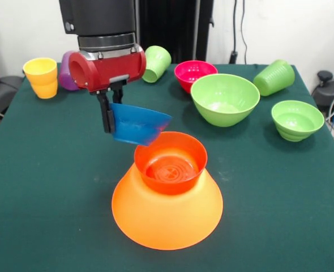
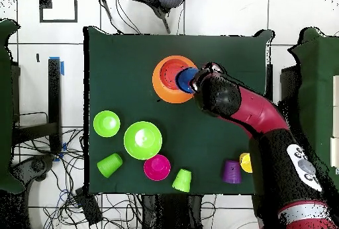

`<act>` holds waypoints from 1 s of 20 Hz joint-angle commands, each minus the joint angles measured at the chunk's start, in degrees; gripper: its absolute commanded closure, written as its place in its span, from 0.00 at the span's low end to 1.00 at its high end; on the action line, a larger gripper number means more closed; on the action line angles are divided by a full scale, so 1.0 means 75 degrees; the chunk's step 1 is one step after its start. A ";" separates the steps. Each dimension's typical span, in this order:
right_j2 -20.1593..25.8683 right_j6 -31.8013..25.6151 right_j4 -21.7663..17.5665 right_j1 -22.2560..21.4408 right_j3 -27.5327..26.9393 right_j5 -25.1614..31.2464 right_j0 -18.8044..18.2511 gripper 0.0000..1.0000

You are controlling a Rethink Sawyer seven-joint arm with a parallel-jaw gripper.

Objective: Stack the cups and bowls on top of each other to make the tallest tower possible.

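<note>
Red cylindrical wrist (image 1: 107, 69), black upper housing (image 1: 99, 16) (grooved ring) — slim black pincer (image 1: 111, 107).

Green-clothed table (image 1: 54, 187), inverted huge orange bowl (image 1: 167, 218), green bowls, pink bowl, seemingly four cups

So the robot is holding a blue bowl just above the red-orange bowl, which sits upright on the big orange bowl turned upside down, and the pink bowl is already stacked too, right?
Not quite. The pink bowl is not stacked: the front view shows it standing on the table beside the large light green bowl. The rest holds: the gripper holds the blue bowl over the red-orange bowl, upright on the inverted huge orange bowl.
</note>
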 commanded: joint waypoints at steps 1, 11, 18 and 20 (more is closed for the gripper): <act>-0.0137 0.1061 -0.0213 0.0031 -0.0313 0.1610 0.0251 1.00; 0.0267 0.0996 0.0082 -0.0390 0.0055 0.2803 -0.0034 1.00; 0.0501 0.0893 0.0299 -0.0409 0.0138 0.3821 -0.0203 1.00; 0.0571 0.0803 0.0344 -0.0408 0.0129 0.4078 -0.0271 1.00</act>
